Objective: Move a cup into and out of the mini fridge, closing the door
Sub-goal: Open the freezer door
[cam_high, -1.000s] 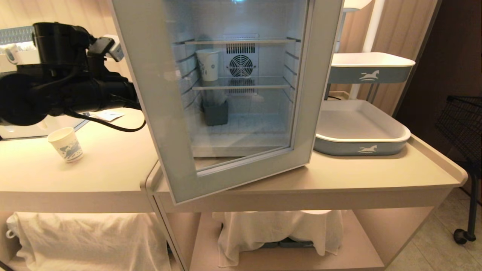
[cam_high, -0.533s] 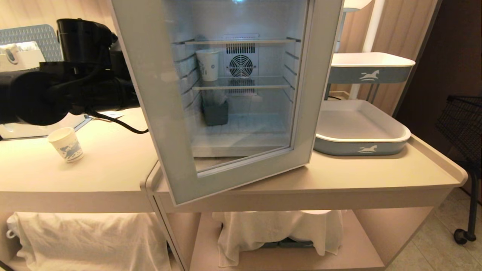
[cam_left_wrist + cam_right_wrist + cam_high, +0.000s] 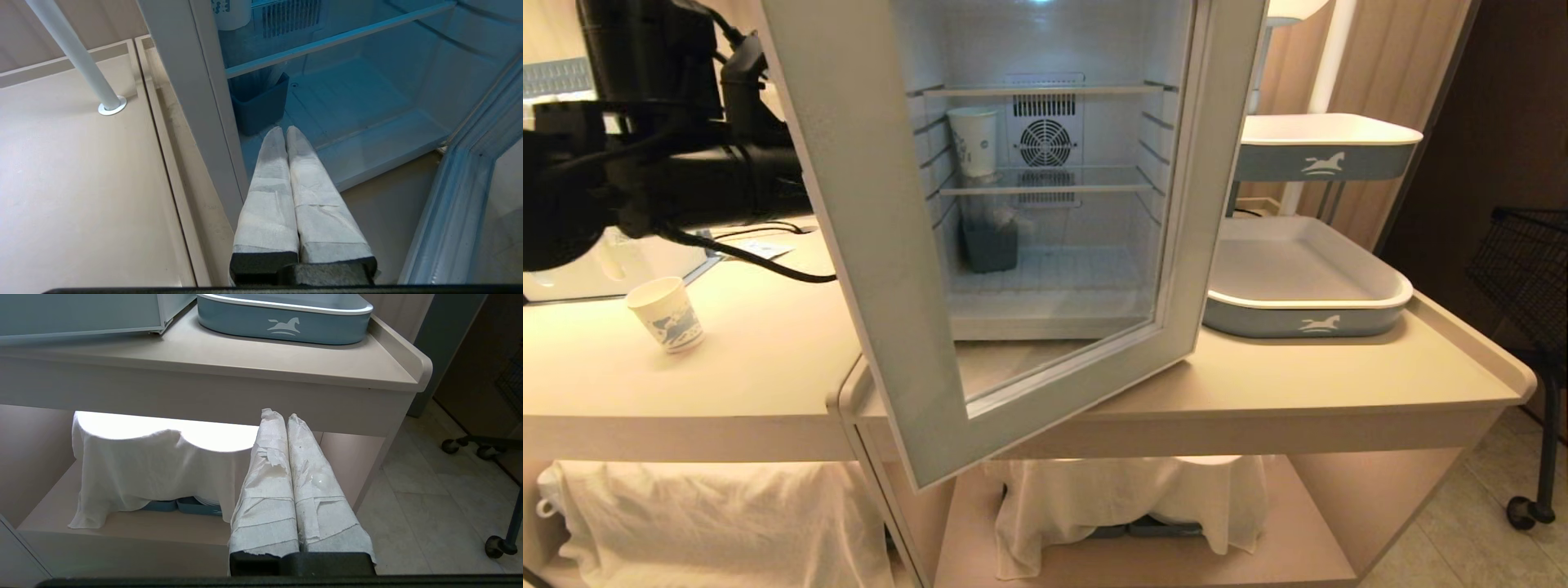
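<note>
The cup (image 3: pixel 667 314) near the counter's (image 3: pixel 768 359) left front edge looks light and crushable; take it gently mid-wall. Left pincer (image 3: pixel 286 132) clenched, empty, at the fridge (image 3: pixel 359 122) mouth.

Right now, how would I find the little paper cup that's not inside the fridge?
Start at the white boxy mini fridge with its grey-framed glass door hanging open. Go left along the beige countertop, under the robot's black left arm. There stands a small white paper cup with a blue pattern, alone and upright; the taller white paper cup sits on a fridge shelf.
</note>
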You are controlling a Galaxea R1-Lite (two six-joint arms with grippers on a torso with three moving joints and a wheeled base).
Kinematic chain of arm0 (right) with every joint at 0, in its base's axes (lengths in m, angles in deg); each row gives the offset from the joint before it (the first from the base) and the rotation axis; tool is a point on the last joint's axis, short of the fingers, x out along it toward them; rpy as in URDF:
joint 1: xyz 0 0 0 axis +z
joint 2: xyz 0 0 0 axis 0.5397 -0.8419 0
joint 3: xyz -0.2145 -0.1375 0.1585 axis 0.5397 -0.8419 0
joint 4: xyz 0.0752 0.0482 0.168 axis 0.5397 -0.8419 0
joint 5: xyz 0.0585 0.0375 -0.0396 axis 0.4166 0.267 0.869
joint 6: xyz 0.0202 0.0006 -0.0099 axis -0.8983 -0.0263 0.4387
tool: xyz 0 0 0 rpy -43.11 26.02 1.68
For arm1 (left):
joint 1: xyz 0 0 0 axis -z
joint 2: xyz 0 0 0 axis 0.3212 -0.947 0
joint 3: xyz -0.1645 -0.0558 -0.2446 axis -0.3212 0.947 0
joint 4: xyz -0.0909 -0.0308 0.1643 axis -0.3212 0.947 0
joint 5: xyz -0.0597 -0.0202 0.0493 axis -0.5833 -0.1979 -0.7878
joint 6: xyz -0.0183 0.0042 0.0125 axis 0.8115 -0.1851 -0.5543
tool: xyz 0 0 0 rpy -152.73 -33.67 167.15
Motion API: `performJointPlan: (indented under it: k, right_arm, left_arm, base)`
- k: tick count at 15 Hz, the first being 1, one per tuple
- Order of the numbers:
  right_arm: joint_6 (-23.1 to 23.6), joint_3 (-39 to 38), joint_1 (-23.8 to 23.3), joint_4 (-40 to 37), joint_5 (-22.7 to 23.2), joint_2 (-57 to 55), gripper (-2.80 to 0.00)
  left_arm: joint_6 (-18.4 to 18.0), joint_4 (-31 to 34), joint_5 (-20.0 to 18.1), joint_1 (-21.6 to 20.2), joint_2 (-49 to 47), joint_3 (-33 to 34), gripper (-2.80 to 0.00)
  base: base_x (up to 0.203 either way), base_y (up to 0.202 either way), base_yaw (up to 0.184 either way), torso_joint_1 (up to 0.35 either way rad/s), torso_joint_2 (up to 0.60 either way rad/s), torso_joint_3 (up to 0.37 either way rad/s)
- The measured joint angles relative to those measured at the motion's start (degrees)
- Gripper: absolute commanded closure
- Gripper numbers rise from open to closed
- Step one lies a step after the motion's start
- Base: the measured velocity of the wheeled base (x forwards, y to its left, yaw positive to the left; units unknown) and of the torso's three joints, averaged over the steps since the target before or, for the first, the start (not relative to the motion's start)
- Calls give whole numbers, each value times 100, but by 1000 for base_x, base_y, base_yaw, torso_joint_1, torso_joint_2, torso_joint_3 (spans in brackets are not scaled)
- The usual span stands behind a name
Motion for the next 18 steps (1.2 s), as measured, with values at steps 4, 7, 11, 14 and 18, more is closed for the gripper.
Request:
performJointPlan:
  k: [4,7,11,14,18]
  right_arm:
    - [-1,0,0,-2,-2,0,0]
    - [0,0,0,1,0,0,0]
    - [-1,0,0,-2,0,0,0]
    - [0,0,-2,-1,0,0,0]
    - [0,0,-2,1,0,0,0]
  left_arm:
    - [290,-1,-178,314,481,443,0]
    - [549,-17,-201,747,716,570,0]
    - [696,-61,-161,1609,929,636,0]
    - [749,-223,-152,2713,1071,789,0]
    - [1002,-981,-115,3730,1057,1029,0]
  base:
    - [0,0,0,0,0,0]
    - [0,0,0,0,0,0]
    - [0,0,0,0,0,0]
    - [0,0,0,0,0,0]
    - [0,0,0,0,0,0]
